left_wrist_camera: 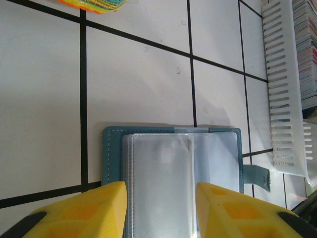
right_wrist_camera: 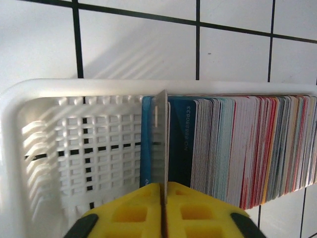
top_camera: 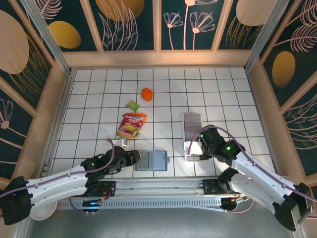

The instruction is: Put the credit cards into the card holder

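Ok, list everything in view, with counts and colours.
credit cards: many, mixed colours, row in tray
single card: one, grey, pinched at row's end
tray: one, white, right of centre
card holder: one, teal, open, near edge
snack pouch: one, red-yellow, left of centre
small packet: one, green, behind pouch
round object: one, orange, farthest back
left gripper: one, yellow, open over card holder
right gripper: one, yellow, shut on single card
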Tool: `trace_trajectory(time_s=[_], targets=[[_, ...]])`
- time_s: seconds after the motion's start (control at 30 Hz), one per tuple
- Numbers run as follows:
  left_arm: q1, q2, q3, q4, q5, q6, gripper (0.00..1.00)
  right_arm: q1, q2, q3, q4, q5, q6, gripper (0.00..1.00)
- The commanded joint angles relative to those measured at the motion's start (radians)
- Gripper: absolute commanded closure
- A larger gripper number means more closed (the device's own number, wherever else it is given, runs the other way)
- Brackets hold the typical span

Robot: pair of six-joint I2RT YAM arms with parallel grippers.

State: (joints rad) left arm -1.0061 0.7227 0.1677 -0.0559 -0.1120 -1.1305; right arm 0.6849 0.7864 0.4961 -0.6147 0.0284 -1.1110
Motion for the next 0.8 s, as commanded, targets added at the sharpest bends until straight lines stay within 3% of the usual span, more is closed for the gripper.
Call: trace_trajectory(time_s=[0.0, 0.23, 0.37, 0.5, 0.63, 0.77], targets=[[-0.001, -0.008, -0.018, 0.005, 0.007, -0.014, 0.60, -0.016, 0.004, -0.039, 0.128, 0.050, -0.027, 0.80], [0.000, -0.023, -0.025, 0.004, 0.006, -0.019, 0.60, -0.021, 0.027, -0.036, 0.181, 0.077, -0.043, 0.42], [0.000, -0.028, -0.032, 0.007, 0.003, -0.022, 0.61, -0.021, 0.029, -0.060, 0.224, 0.092, -0.054, 0.28], [-0.001, -0.029, -0.037, 0.010, 0.003, -0.022, 0.61, -0.021, 0.047, -0.083, 0.284, 0.120, -0.079, 0.22], [0.000, -0.031, -0.039, 0.010, 0.000, -0.022, 0.62, -0.021, 0.072, -0.093, 0.316, 0.117, -0.086, 0.02], [-0.001, -0.031, -0.043, 0.018, 0.002, -0.022, 0.64, -0.021, 0.093, -0.114, 0.389, 0.127, -0.096, 0.01]])
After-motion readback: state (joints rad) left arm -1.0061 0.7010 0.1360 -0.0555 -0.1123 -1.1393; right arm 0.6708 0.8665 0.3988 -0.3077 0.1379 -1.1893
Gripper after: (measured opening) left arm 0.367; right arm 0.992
